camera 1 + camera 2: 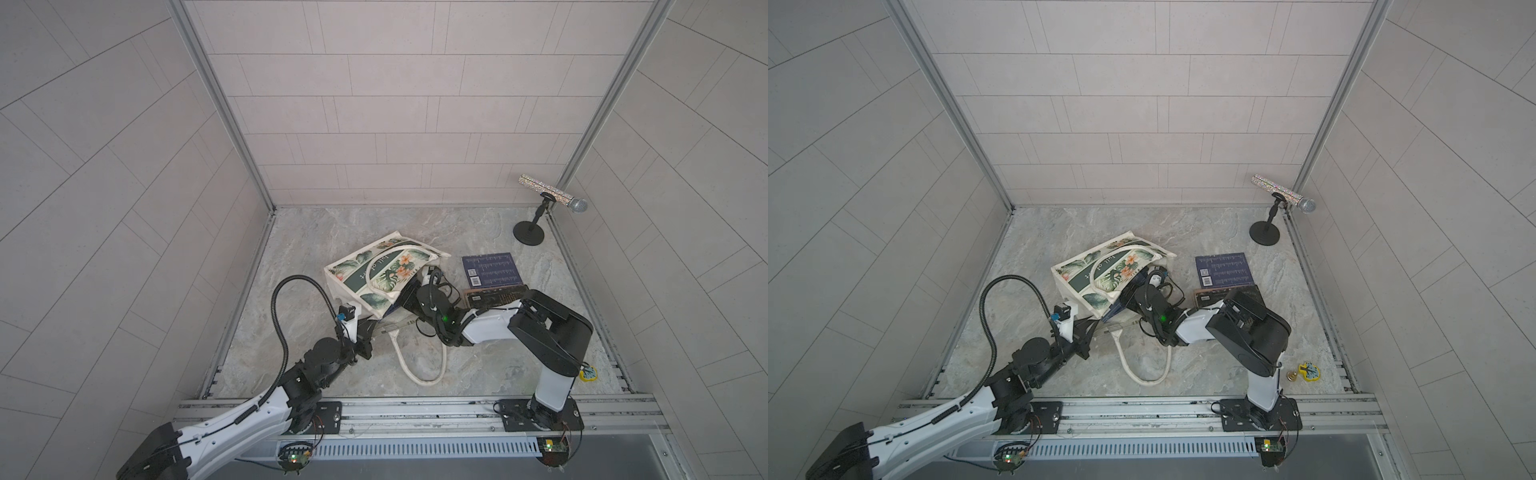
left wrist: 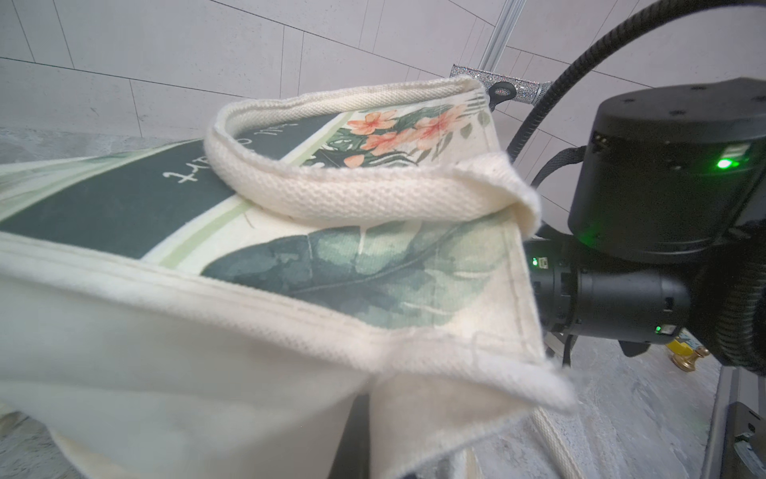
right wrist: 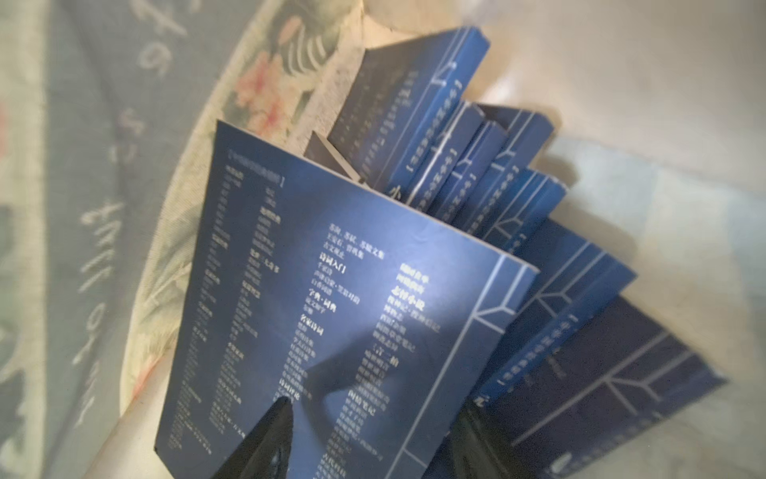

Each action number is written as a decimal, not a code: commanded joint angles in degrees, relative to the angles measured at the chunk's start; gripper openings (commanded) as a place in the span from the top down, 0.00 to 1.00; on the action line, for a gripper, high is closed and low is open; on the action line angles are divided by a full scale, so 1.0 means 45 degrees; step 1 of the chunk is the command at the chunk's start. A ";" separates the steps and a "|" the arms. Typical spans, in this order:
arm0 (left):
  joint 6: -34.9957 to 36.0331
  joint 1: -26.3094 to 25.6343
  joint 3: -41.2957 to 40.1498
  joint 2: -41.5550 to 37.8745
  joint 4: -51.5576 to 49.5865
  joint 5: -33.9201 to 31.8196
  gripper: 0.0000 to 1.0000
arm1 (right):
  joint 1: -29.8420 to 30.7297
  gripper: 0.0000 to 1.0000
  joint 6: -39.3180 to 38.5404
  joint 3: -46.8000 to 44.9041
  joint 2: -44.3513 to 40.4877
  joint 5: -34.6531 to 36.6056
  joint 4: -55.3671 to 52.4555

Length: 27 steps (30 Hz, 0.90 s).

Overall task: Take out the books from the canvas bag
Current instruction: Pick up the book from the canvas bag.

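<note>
left jaws shut, right jaws apart

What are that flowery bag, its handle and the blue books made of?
The canvas bag looks like coarse cream woven cloth, matte, weave and fuzzy hems showing. Its handle seems thick knitted cotton rope. The books look like paperbacks: thin card covers, slight sheen.

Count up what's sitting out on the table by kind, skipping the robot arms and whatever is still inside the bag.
books out of the bag: 2 (navy book, black-brown book)
canvas bag: 1
microphone on stand: 1
small yellow thing: 1
small brass thing: 1
total: 6
</note>
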 commanded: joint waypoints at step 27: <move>0.0211 -0.0124 0.0096 -0.0275 0.1533 0.0625 1.00 | 0.0428 0.44 -0.1401 0.2066 0.0716 -0.1365 0.0757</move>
